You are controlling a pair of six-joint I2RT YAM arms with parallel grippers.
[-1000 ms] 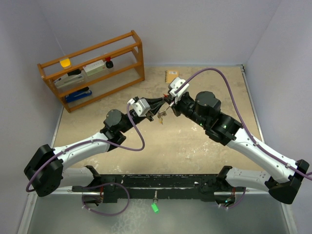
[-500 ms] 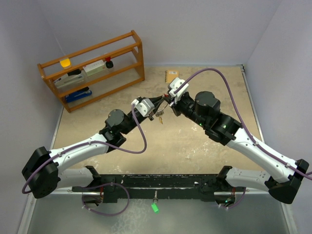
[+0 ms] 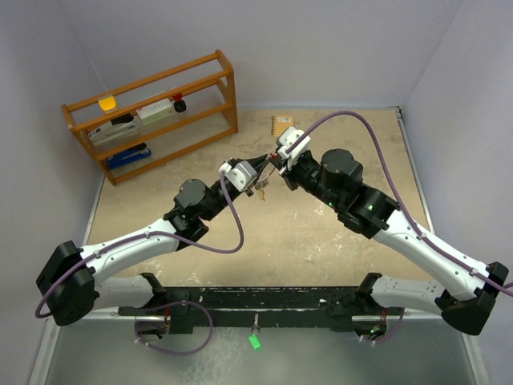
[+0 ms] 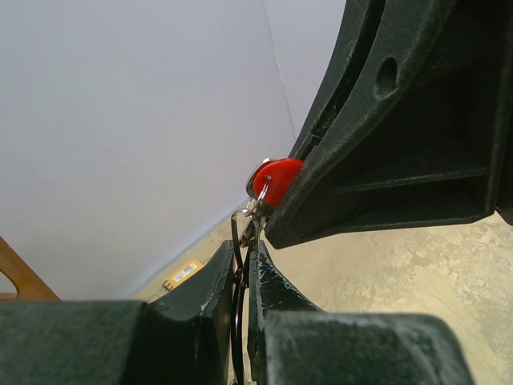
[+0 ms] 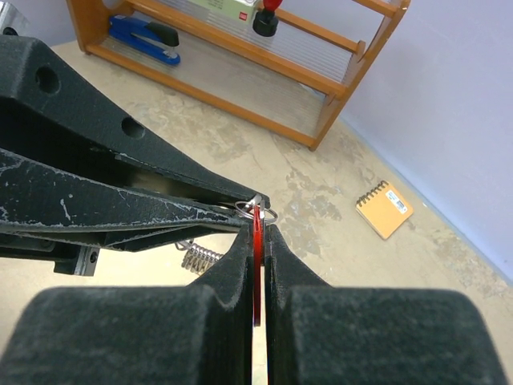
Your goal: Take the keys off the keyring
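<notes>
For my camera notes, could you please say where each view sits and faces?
Top external: overhead, behind the robot, looking down at the table; left arm and right arm show.
Left wrist: along left gripper, holding keyring, facing wall.
Right wrist: along right gripper, clamping red key, facing rack.
Both wrist views share that key.

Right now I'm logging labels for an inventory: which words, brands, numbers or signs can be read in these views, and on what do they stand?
None: no text is legible in any view.
White box on the wooden shelf: a small red label, too small and blurred to read.
Orange notebook: a small white label on the cover, print too tiny to read.
Blue stapler: no readable marking.
</notes>
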